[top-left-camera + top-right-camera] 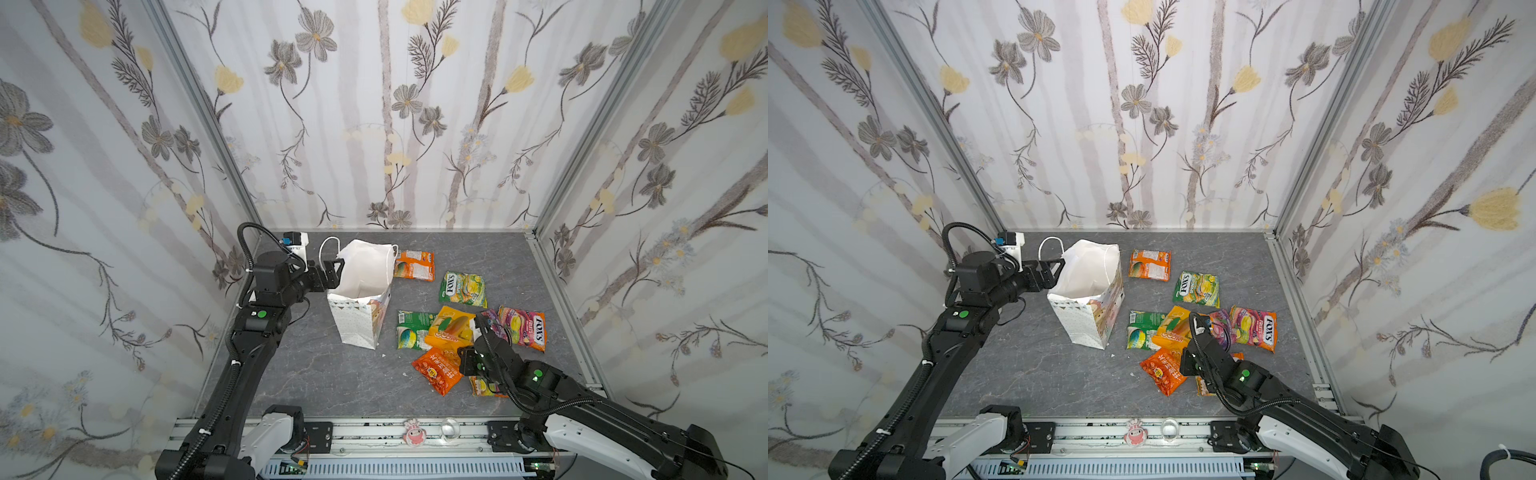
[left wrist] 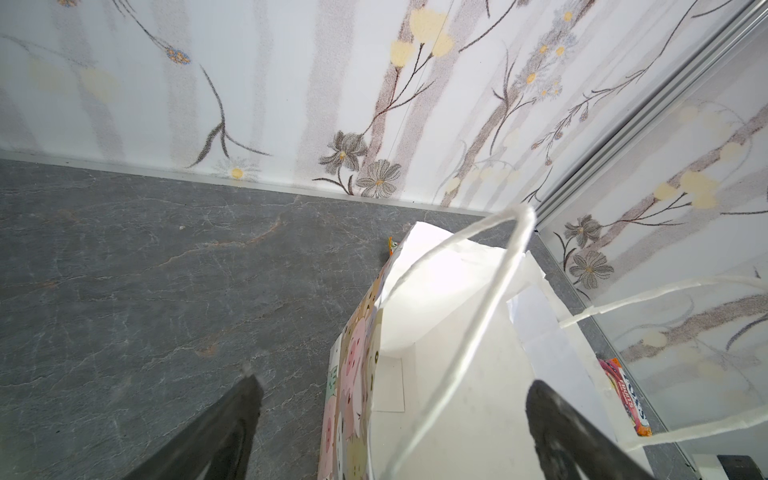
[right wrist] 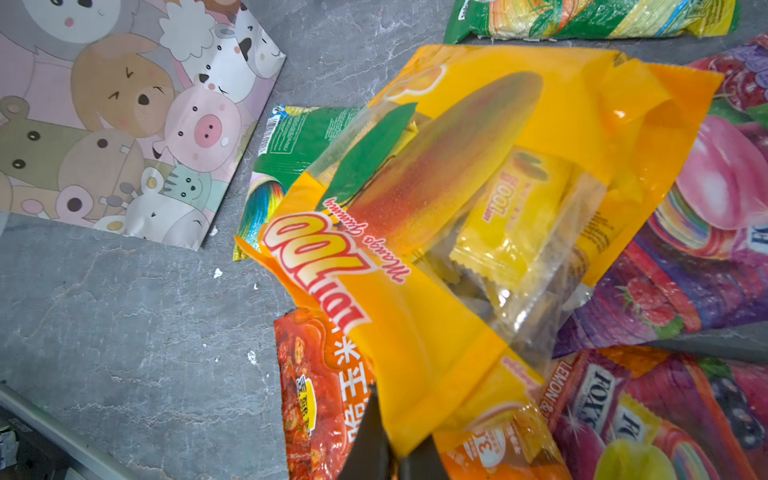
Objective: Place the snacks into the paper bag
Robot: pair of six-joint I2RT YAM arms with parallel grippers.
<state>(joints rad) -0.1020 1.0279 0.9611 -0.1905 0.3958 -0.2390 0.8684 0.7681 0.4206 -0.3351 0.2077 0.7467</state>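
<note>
The white paper bag (image 1: 360, 320) stands open at the back left, cartoon animals on its side (image 3: 124, 124). My left gripper (image 1: 335, 270) is open at the bag's left rim, its fingers astride the bag wall (image 2: 449, 332). Snacks lie to the right of the bag: an orange packet (image 1: 414, 265), a green FOX'S packet (image 1: 463, 289), a green one (image 1: 409, 328), a purple one (image 1: 494, 322), a pink FOX'S one (image 1: 523, 328) and an orange-red one (image 1: 436, 370). My right gripper (image 3: 395, 457) is shut on a corner of the yellow mango packet (image 3: 478, 174), which lies on top of the pile.
A white and blue device (image 1: 299, 243) is the camera mounted on my left wrist. A pink figure (image 1: 414, 433) and a clear round object (image 1: 449, 428) sit on the front rail. Floral walls close in three sides.
</note>
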